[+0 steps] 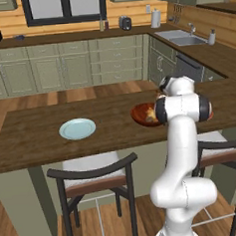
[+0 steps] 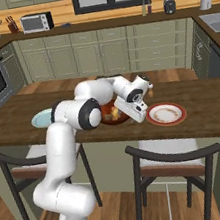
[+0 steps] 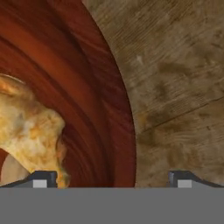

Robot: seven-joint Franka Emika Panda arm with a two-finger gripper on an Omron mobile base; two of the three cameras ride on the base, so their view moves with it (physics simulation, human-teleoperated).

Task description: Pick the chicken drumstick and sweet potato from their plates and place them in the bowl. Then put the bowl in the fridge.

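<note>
Landmark: the bowl, reddish-brown, on the wooden worktop.
Jaws: spread open astride the bowl's rim, one fingertip inside, the other over the wood.
Chicken drumstick: lying in the bowl.
Blue plate: well left of the bowl.
Red-rimmed plate: just right of the bowl.
Sweet potato: cannot tell.

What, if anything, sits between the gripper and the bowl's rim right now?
Nothing visible does. In the hand view the gripper is open, its tips straddling the bowl wall: one tip inside beside the chicken drumstick, the other outside over bare counter. The gap between them holds only the rim.
</note>
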